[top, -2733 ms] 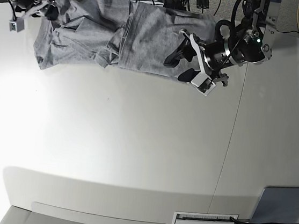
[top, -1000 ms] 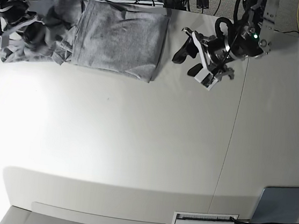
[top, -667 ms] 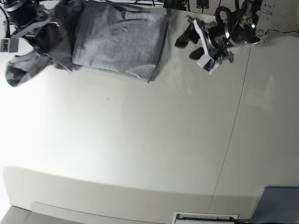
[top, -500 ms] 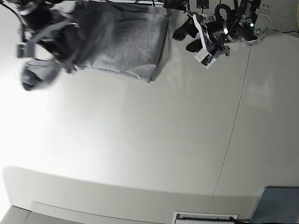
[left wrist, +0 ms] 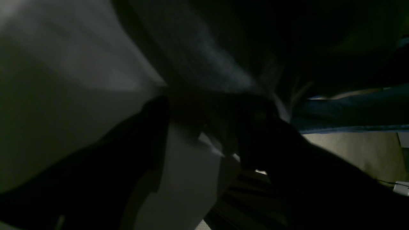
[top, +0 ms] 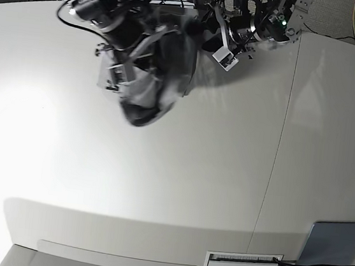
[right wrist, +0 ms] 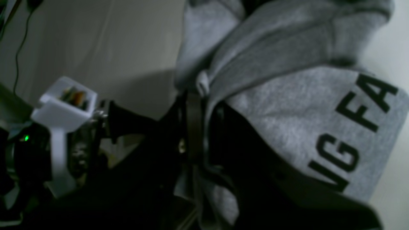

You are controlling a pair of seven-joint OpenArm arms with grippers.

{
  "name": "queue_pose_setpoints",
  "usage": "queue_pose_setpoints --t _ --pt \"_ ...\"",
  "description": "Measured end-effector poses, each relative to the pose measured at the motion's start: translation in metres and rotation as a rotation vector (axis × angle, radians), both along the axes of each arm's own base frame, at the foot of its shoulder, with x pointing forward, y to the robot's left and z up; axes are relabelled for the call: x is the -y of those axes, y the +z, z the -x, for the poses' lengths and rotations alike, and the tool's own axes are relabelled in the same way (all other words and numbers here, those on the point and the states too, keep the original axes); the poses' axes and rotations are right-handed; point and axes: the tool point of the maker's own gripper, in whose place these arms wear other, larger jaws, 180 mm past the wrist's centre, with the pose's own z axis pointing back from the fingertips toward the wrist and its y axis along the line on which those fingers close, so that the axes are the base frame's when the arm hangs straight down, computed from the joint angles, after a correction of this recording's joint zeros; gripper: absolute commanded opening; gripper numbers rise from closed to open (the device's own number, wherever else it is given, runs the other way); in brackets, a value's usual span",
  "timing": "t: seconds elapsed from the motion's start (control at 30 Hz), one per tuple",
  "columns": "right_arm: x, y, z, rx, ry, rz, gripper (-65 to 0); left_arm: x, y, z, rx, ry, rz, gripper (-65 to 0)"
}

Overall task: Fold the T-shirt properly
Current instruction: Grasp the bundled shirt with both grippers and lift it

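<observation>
t-shirt [top: 151,79] bunched, lifted above the white table [top: 178,184] at its far edge, lettering visible. right gripper [top: 124,69] clamped on a grey fold. left gripper [top: 217,38] at the shirt's far corner; jaw state unclear.

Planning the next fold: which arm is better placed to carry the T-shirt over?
The right gripper: its jaws are shut on the T-shirt, lifting it. The left gripper sits beside the cloth, holding nothing visible.
</observation>
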Motion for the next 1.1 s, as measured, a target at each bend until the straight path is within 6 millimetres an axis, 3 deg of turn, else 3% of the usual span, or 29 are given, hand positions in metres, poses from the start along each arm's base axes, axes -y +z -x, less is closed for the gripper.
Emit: queue_pose_setpoints --t 0.17,0.4,0.57,0.73,0.9,1.1 --pt "-0.023 -0.004 0.014 -0.019 0.054 0.008 -65.0 0.000 0.000 0.000 0.001 0.000 0.000 -30.4" --pt "-0.030 0.000 0.014 0.042 0.116 0.041 -65.0 0.000 0.001 -0.002 0.004 0.000 0.000 -30.4" --pt "-0.038 0.006 0.015 0.087 0.165 0.019 -43.4 0.000 0.001 -0.001 0.004 0.000 0.000 -30.4" --pt "-0.054 0.019 0.020 0.097 0.207 -0.096 -42.3 -0.001 0.002 -0.002 0.009 -0.004 -0.005 -30.4" --pt "-0.059 0.025 0.020 0.101 0.215 -0.145 -42.3 -0.020 0.013 -0.013 0.065 0.001 -0.051 -30.4" --pt "-0.054 0.024 0.011 0.129 0.211 -0.094 -42.3 -0.067 0.038 -0.046 0.166 0.108 -0.134 -30.4"
